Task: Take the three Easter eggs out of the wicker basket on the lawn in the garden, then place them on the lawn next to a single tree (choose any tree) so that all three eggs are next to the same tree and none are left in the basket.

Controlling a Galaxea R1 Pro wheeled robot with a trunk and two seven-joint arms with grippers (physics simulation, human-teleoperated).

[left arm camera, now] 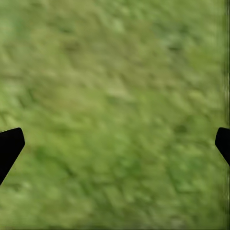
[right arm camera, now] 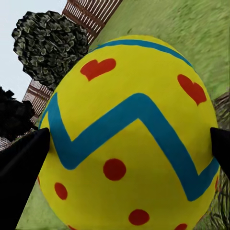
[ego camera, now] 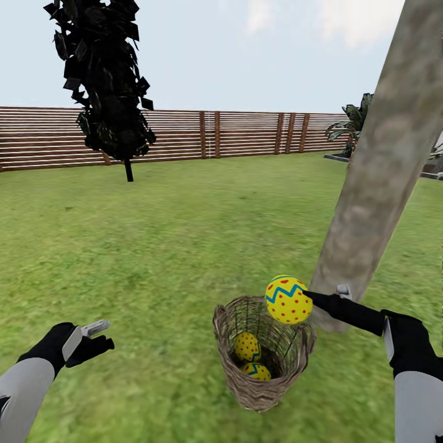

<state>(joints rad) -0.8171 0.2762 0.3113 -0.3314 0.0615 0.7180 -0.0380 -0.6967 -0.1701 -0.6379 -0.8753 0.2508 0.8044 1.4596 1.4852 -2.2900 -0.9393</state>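
Lawn (ego camera: 154, 246) covers most of the head view, slat fence (ego camera: 246, 132) across the back. Thick pale tree (ego camera: 381, 172) leans up the right side, base lower right. Wicker basket (ego camera: 261, 357) sits on the grass at lower centre, just beside that trunk base.

Right gripper (ego camera: 307, 297) is clamped on one Easter egg (ego camera: 288, 300), held above the basket rim, close to the trunk. Two more eggs (ego camera: 247, 346) lie in the basket bottom. Left gripper (ego camera: 92, 338) hangs at lower left, spread wide, empty, well apart from the basket.

Step in hand, as I read it: carry this egg to the grass by the trunk. Swing clear of the rim, go low before release so it won't roll, keep off the trunk.

Right wrist view gives what the head view can't: both fingertips (right arm camera: 21, 167) seated on the egg's flanks, blue zigzag centred. Left wrist view: grass, fingertips at the frame edges.
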